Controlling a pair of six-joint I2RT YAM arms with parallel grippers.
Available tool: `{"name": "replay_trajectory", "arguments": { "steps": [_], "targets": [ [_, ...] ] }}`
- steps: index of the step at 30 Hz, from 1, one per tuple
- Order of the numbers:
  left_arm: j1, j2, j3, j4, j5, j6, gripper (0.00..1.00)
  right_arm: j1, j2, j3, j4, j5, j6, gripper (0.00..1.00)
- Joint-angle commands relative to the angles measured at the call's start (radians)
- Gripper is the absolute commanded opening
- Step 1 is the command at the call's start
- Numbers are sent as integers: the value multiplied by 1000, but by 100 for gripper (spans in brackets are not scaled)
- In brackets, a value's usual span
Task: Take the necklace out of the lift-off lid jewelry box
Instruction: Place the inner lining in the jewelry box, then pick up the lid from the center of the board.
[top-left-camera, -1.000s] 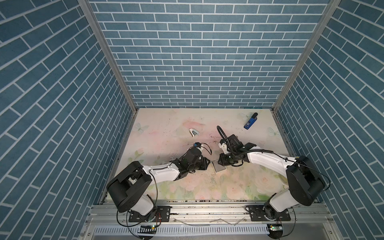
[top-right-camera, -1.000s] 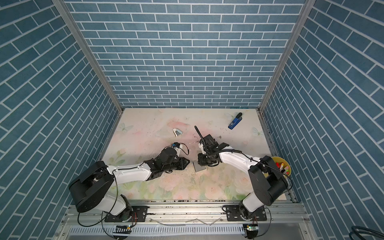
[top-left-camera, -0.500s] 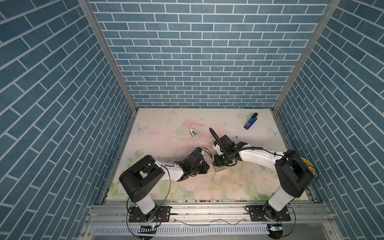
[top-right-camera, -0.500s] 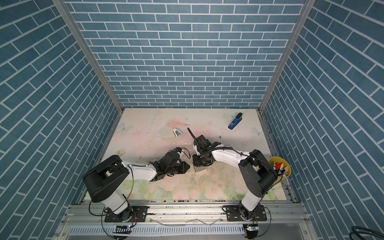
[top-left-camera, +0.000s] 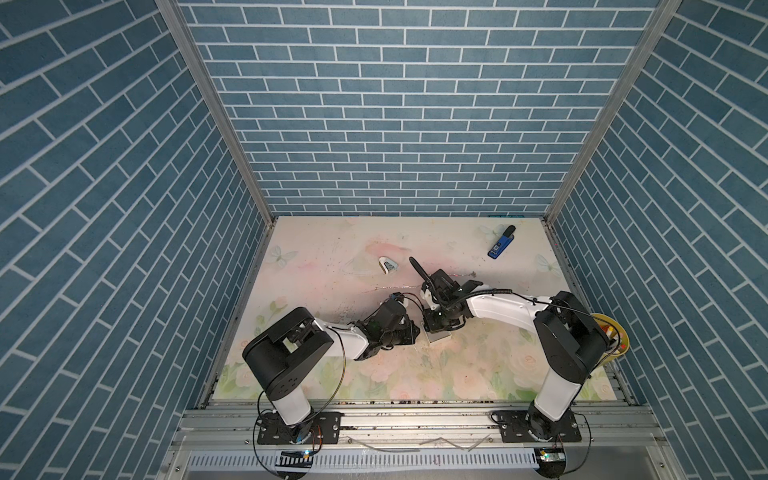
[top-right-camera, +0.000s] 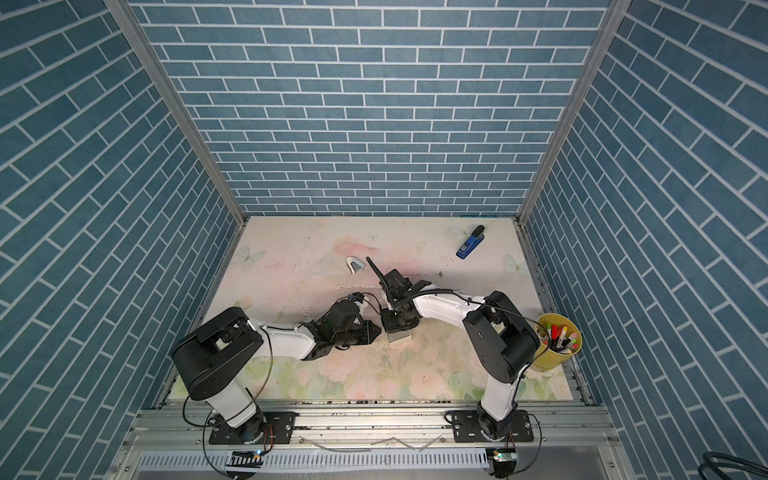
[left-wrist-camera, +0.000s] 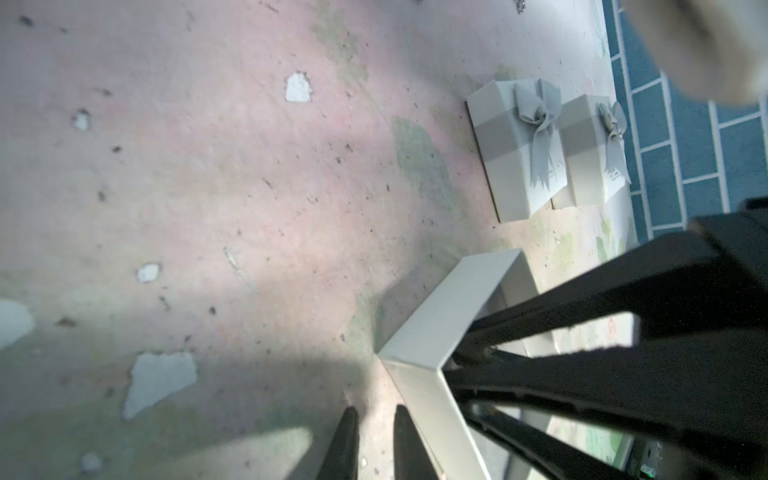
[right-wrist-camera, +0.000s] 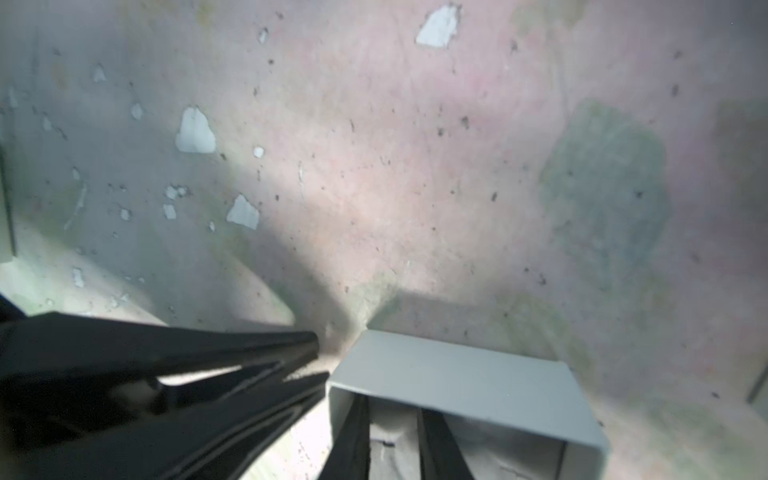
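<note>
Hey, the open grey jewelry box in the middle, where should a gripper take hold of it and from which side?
Pinch a thin upright wall of the jewelry box from above, one finger inside and one outside. Its top is open, so the rim is bare. Probably best the wall by the left gripper, since the right gripper reaches into the box.

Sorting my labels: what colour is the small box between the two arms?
Pale grey box, plain with no pattern; shown best in the right wrist view.
</note>
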Motion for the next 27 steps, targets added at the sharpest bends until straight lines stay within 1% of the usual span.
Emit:
{"name": "replay_trajectory", "arguments": {
  "steps": [1, 6, 7, 10, 13, 17, 20, 23, 24, 25, 27],
  "targets": [
    [17, -29, 15, -52, 5, 31, 19, 5, -72, 36, -79, 59, -19, 25],
    [24, -87, 79, -219, -15, 109, 25, 3, -168, 66, -131, 99, -33, 28],
    [23, -104, 93, -254, -22, 127, 26, 2, -180, 71, -137, 127, -37, 29],
    [23, -142, 145, -349, -58, 184, 32, -17, -203, 96, -168, 137, -58, 35],
    [21, -157, 192, -417, -86, 236, 38, -62, -216, 105, -197, 145, -79, 42],
    [16, -137, 278, -490, -107, 285, 43, -174, -228, 82, -233, 124, -81, 53],
    [1, -111, 326, -503, -123, 316, 48, -251, -239, 49, -249, 118, -93, 61],
    [-11, -66, 377, -505, -116, 334, 51, -308, -230, 30, -253, 112, -114, 67],
    [-14, -52, 393, -506, -113, 339, 52, -322, -222, 30, -253, 112, -120, 75],
    [-18, -35, 412, -506, -106, 340, 53, -334, -212, 31, -252, 111, -127, 76],
    [-27, -2, 447, -508, -96, 341, 53, -352, -187, 39, -245, 71, -138, 77]
  ]
}}
